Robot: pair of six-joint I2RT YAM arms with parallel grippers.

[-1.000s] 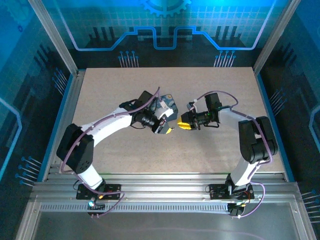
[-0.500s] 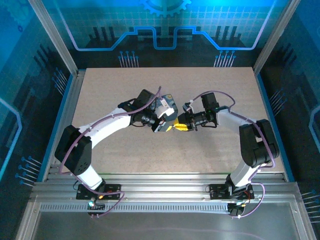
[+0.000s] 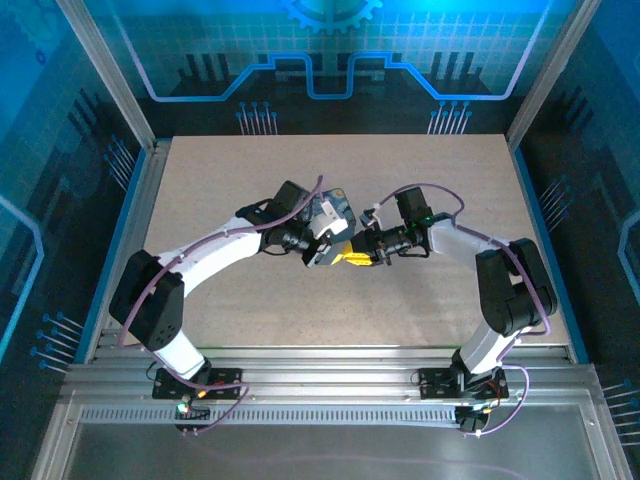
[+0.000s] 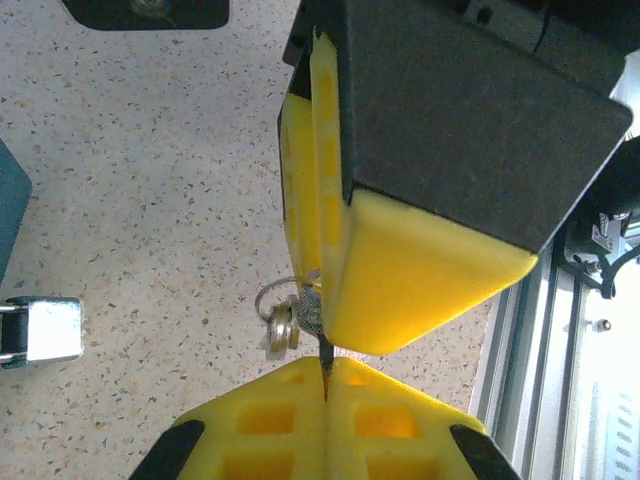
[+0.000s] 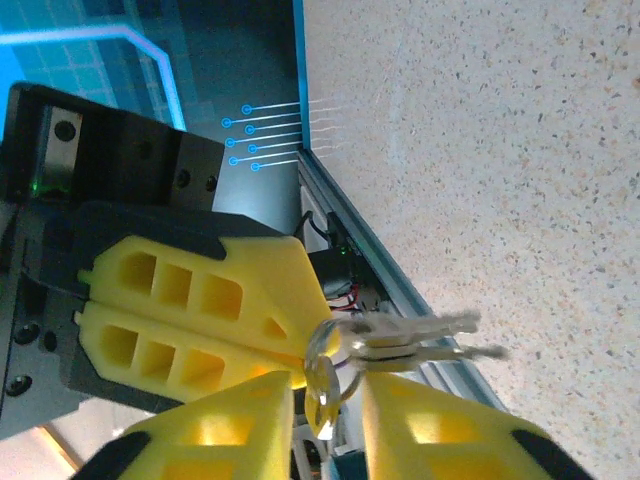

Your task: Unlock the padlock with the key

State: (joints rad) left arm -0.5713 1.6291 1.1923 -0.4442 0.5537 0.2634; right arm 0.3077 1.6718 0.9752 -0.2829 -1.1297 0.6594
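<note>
As the left gripper [image 4: 326,375] is clamping shut on the key [image 5: 322,388], right gripper [image 5: 328,405] is gaping open around it, spare keys [image 5: 430,340] dangling toward the frame's right.

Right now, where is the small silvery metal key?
Mid-table in the top view, the key has its blade pinched in the left gripper and its head at the right gripper, with its ring and spare keys dangling beside.
</note>
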